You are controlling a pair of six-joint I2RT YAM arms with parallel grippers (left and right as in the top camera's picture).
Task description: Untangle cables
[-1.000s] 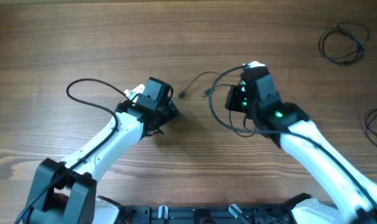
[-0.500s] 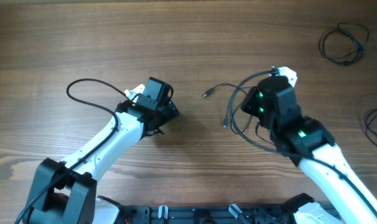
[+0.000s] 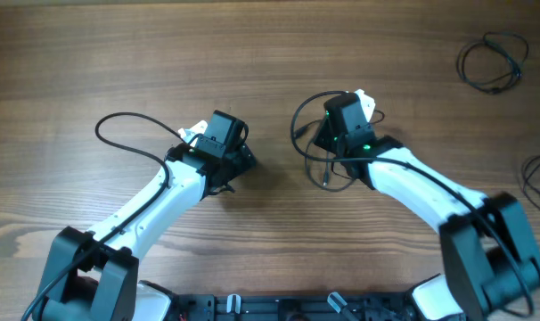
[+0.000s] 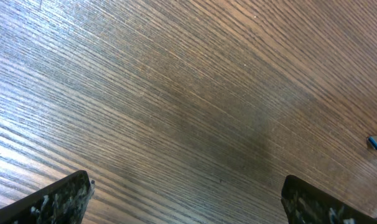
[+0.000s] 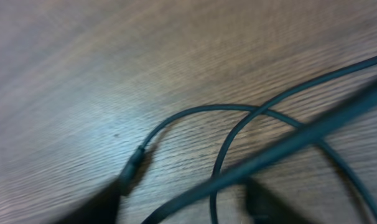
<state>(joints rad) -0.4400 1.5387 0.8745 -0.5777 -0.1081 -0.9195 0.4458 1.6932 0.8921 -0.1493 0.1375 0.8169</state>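
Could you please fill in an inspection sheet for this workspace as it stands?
Surface: wooden table, no spills seen.
Job's things: thin black cables crossing in a loose loop under the right end effector; one coil at the far right corner; a second coil at the right edge.
Clutter: small blue item, too small to identify.
End effectors: left end effector open over bare wood; right end effector appears open, view blurred.
Cables: the left arm's own lead loops across the table.
Surroundings: black frame along the near edge.
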